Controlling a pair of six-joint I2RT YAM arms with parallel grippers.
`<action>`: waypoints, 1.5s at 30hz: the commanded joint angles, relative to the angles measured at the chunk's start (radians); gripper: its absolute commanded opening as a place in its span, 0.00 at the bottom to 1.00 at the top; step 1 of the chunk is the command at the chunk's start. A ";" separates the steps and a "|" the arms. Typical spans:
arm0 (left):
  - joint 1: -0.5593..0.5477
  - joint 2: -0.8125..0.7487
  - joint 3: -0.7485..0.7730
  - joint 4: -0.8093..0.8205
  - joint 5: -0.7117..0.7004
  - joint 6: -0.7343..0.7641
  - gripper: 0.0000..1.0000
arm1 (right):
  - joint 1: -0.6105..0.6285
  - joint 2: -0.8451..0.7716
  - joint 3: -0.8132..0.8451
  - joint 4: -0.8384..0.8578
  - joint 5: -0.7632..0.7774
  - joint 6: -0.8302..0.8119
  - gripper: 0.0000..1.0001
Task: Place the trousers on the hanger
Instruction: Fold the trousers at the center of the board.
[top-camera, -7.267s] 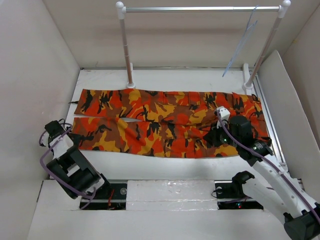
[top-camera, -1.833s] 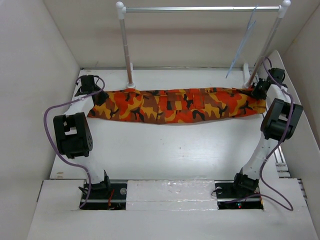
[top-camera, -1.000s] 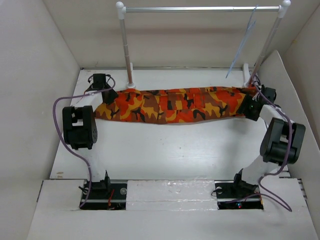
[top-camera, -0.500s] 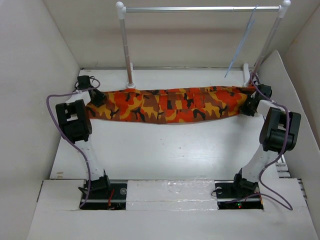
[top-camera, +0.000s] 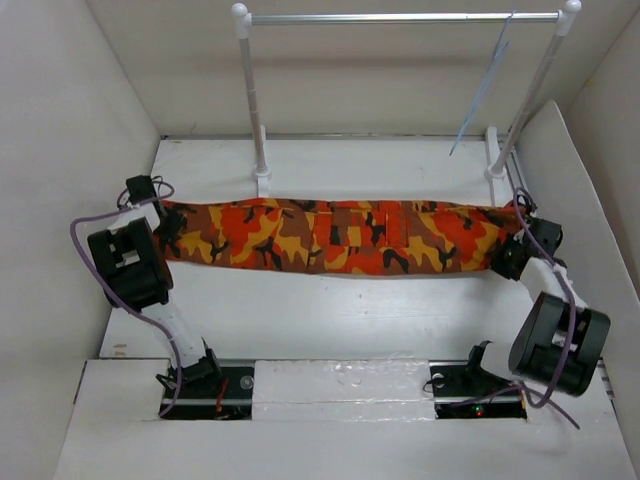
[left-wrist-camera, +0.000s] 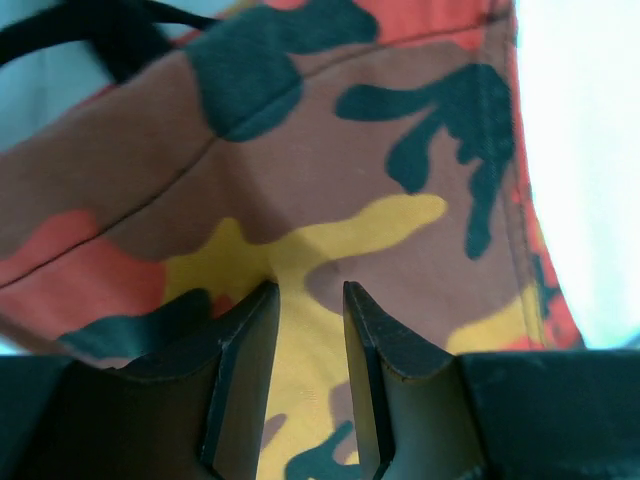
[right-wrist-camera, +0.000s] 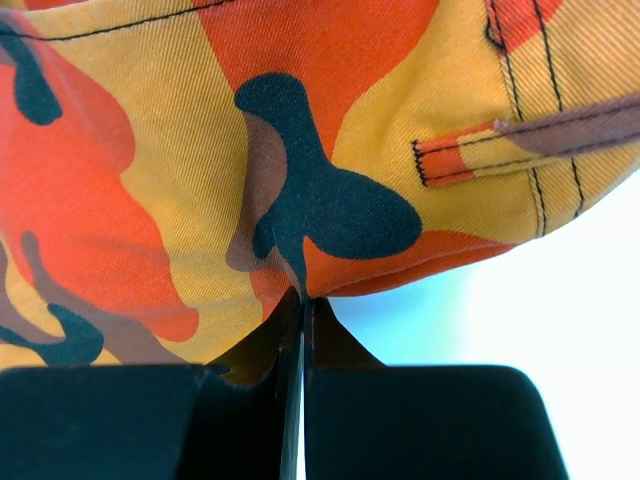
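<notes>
The camouflage trousers (top-camera: 340, 235), folded lengthwise into a long band, lie stretched across the middle of the table between my two grippers. My left gripper (top-camera: 172, 222) is at the left end; in the left wrist view its jaws (left-wrist-camera: 308, 290) are part open over the cloth (left-wrist-camera: 330, 180). My right gripper (top-camera: 500, 255) holds the right end; in the right wrist view its jaws (right-wrist-camera: 302, 297) pinch the cloth's edge (right-wrist-camera: 200, 150) tight. The pale blue hanger (top-camera: 482, 88) hangs from the rack's crossbar at the back right, apart from both grippers.
The rack stands behind the trousers, with a silver crossbar (top-camera: 400, 17), a left post (top-camera: 250, 100) and a slanted right post (top-camera: 530, 95). White walls close in the left and back. A white panel (top-camera: 575, 200) leans at the right.
Both grippers have pulled the folded trousers from the back by the rack's feet toward the near side. Much earlier the trousers lay flat and unfolded.
</notes>
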 joint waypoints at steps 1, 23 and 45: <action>0.013 -0.143 -0.140 -0.162 -0.252 0.039 0.30 | -0.077 -0.165 -0.071 -0.113 0.006 -0.092 0.00; -0.842 -0.463 -0.106 -0.030 -0.133 -0.023 0.00 | -0.292 -0.250 0.034 -0.275 -0.084 -0.103 0.71; -1.048 -0.432 -0.250 0.032 -0.208 0.023 0.00 | -0.483 -0.021 -0.138 0.118 -0.210 0.140 0.90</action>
